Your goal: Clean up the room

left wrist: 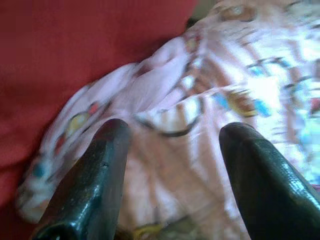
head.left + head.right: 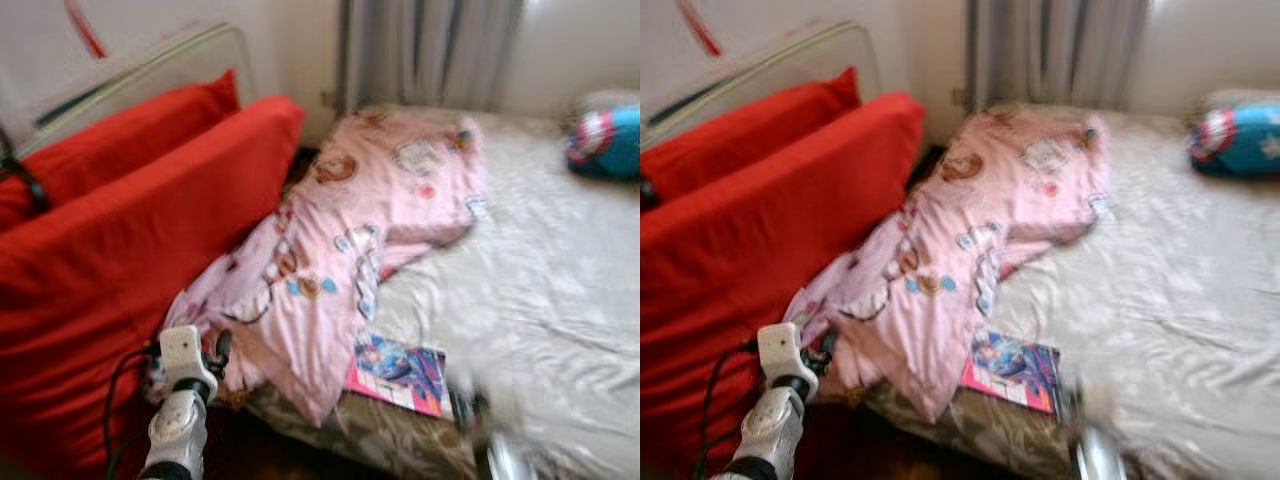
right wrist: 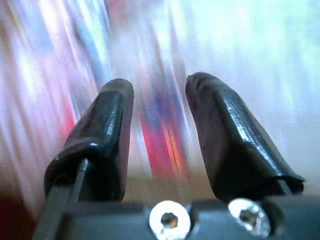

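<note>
No legible text, labels, brands or numbers. The book (image 2: 398, 374) cover shows coloured artwork, lettering too blurred to read. The pink quilt (image 2: 340, 250) carries cartoon prints without readable words. The blue pillow (image 2: 606, 138) bears a star-shield emblem, no text.

Bedroom, daylit, frames blurred. Bed (image 2: 540, 300) with wrinkled pale sheet across right side. Red sofa cushions (image 2: 130, 260) leaning along left, close against bed edge. Off-white wall (image 2: 290, 50) behind. Grey curtain (image 2: 430, 50) hanging at far corner. Dark floor (image 2: 270, 455) strip below bed.
</note>
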Tool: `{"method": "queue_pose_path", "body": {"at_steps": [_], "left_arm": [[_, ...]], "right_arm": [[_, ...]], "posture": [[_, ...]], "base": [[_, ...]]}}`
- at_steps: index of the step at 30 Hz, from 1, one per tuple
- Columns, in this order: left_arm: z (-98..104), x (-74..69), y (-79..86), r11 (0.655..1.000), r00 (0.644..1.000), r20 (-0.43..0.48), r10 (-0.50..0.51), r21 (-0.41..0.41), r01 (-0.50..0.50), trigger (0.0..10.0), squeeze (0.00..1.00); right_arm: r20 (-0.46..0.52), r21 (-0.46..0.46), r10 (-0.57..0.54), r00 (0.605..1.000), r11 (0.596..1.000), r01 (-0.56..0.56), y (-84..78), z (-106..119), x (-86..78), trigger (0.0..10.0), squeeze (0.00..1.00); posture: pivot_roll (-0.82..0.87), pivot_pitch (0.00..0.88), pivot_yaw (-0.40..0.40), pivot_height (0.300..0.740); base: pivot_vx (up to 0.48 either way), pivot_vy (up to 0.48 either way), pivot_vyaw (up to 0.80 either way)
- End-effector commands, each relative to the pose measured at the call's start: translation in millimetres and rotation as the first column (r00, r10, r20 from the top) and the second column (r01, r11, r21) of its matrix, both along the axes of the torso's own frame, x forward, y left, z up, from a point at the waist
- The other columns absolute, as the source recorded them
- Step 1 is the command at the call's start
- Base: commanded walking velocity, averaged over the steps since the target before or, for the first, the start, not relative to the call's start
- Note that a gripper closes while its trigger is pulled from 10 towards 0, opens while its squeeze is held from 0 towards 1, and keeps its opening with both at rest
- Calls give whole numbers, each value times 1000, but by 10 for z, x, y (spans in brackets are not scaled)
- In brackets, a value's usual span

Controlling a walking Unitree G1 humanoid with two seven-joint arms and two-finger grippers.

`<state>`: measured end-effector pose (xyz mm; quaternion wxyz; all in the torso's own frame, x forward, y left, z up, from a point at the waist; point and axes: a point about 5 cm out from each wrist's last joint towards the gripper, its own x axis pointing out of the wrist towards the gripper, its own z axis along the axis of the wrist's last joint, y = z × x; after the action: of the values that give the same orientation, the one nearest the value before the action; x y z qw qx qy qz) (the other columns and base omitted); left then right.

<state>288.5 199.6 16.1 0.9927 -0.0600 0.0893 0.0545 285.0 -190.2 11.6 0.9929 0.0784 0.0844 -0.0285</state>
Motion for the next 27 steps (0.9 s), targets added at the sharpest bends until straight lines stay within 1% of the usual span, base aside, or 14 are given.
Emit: {"method": "queue_pose_path", "body": {"at_steps": [1, 4, 7, 12, 13, 15, 19, 24, 27], "left_arm": [[-14, -22, 12, 1000, 1000, -3, -2, 0, 2, 10000, 0], [-8, -15, -3, 1000, 1000, 4, -5, -10, 5, 10000, 0], [7, 9, -53, 1000, 1000, 13, -10, -24, 10, 10000, 0], [34, 44, -115, 999, 1000, 30, 1, -48, 0, 10000, 0], [34, 44, -115, 999, 1000, 30, 1, -48, 0, 10000, 0], [69, 79, -158, 998, 999, 50, 14, -69, -10, 10000, 0], [96, 105, -150, 998, 998, 58, 16, -69, -12, 10000, 0], [163, 149, -88, 998, 996, 82, 15, -56, -11, 10000, 0], [193, 170, -81, 999, 995, 94, 14, -52, -9, 10000, 0]], "right_arm": [[148, -45, 30, 989, 999, -24, 53, 381, 302, 10000, 0], [122, -59, 48, 991, 997, -41, 26, 360, 306, 10000, 0], [98, -83, 61, 993, 995, -53, -24, 350, 310, 10000, 0], [52, -92, 52, 997, 995, -47, -142, 303, 279, 10000, 0], [52, -92, 52, 997, 995, -47, -142, 303, 279, 10000, 0], [10, -99, 5, 1000, 995, -4, -256, 274, 260, 10000, 0], [-14, -92, -10, 1000, 996, 8, -289, 229, 225, 10000, 0], [-60, -84, -17, 998, 996, 12, -230, 128, 167, 10000, 0], [-76, -85, -33, 997, 996, 26, -231, 92, 139, 10000, 0]], "posture": [[-101, 0, 61, 740], [-110, 0, 52, 740], [-111, 0, 33, 740], [-116, 0, 0, 740], [-116, 0, 0, 740], [-102, 0, -29, 740], [-100, 0, -22, 740], [-103, 0, -4, 740], [-102, 0, 6, 740]], "base": [[0, 0, 0], [0, 0, 0], [0, 0, 0], [0, 0, 0], [0, 0, 0], [0, 0, 0], [0, 0, 0], [0, 0, 0], [0, 0, 0]]}}
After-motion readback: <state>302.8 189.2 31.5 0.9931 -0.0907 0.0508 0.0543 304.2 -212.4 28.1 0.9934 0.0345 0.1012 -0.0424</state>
